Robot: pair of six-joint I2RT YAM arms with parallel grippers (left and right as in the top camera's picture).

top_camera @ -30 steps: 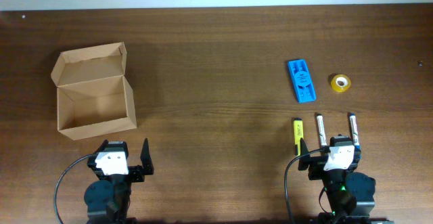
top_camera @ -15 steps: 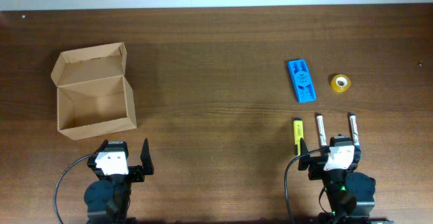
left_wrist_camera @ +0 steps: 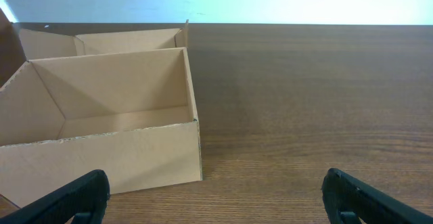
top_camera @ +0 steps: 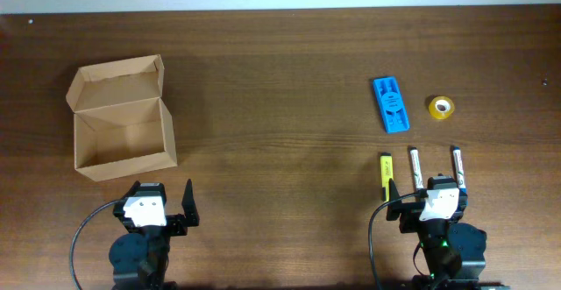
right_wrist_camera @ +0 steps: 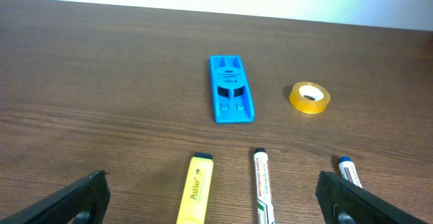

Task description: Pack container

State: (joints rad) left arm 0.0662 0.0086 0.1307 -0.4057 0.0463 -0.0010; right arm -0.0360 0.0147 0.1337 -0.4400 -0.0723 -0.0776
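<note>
The container (top_camera: 125, 164), a tan cardboard box, stands at the left of the table with its flap lid folded back and nothing inside. In the left wrist view the container (left_wrist_camera: 101, 158) sits just ahead and to the left of my left gripper (left_wrist_camera: 216, 198), which is open and holds nothing. At the table's near edge my left gripper (top_camera: 162, 195) is below the box. My right gripper (top_camera: 427, 191) is open at the near right. Between its fingers lie a yellow highlighter (right_wrist_camera: 196, 190) and a white marker (right_wrist_camera: 262, 183); a second marker (right_wrist_camera: 348, 173) lies by the right finger.
A blue plastic object (top_camera: 392, 105) and a roll of yellow tape (top_camera: 441, 107) lie beyond the pens at the right. The highlighter (top_camera: 386, 172) and two markers (top_camera: 415, 166) (top_camera: 457, 163) lie side by side, pointing away. Bare wood spans the middle.
</note>
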